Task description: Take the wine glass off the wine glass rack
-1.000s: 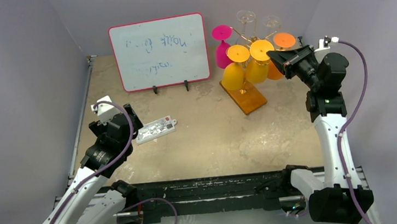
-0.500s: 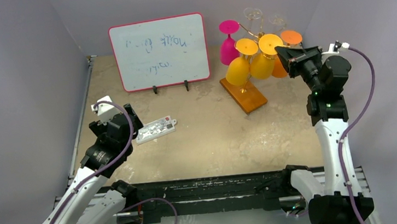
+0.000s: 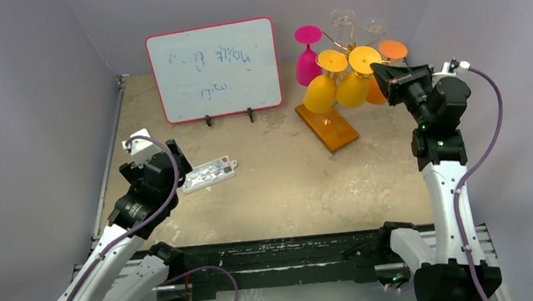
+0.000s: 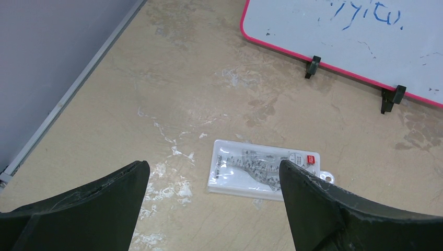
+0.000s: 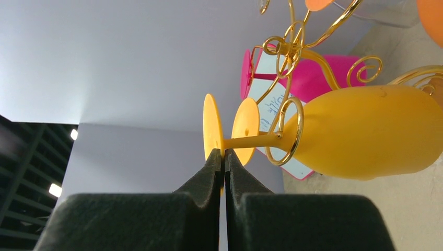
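Two pincers show: the left pincer (image 4: 211, 170) is spread wide, far from the gold wire wine glass rack (image 3: 328, 131) with its orange-brown wooden base, and the right pincer (image 5: 224, 155) is pressed together, tips gripping the flat foot of the yellow wine glass (image 5: 365, 136). That glass hangs upside down on the rack, its stem inside a gold loop. I think a wrong pull could catch the stem in the loop and tip the rack over.

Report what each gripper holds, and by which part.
Right gripper pinches the yellow wine glass by its flat foot. Left gripper, open, holds nothing.
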Controlling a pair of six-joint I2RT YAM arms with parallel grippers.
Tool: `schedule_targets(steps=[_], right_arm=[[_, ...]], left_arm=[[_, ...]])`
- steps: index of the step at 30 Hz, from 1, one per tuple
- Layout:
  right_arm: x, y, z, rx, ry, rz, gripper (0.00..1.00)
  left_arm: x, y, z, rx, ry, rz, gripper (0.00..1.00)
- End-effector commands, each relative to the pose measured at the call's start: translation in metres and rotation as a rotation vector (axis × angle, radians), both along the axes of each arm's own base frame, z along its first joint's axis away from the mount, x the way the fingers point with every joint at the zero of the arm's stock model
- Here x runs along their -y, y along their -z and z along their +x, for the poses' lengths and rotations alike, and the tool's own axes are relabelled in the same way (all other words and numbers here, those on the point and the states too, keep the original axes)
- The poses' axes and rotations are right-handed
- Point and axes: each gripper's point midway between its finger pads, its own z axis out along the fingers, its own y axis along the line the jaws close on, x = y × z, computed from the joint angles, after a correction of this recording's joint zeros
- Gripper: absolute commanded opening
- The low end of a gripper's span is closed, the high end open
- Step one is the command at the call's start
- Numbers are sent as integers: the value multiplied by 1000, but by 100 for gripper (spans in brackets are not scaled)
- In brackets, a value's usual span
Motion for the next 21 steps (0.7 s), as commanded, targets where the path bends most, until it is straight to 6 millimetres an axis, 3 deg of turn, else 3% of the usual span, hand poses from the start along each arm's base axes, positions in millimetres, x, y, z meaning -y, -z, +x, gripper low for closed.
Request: schedule_targets(steps=[1, 21], right_arm=[[1, -15, -3, 61, 5, 3, 0], [-2, -1, 0, 35, -6, 22, 0]], left_arm=[[-1, -21, 3, 65, -15, -37, 94], [-1, -20, 3, 64, -18, -36, 95]])
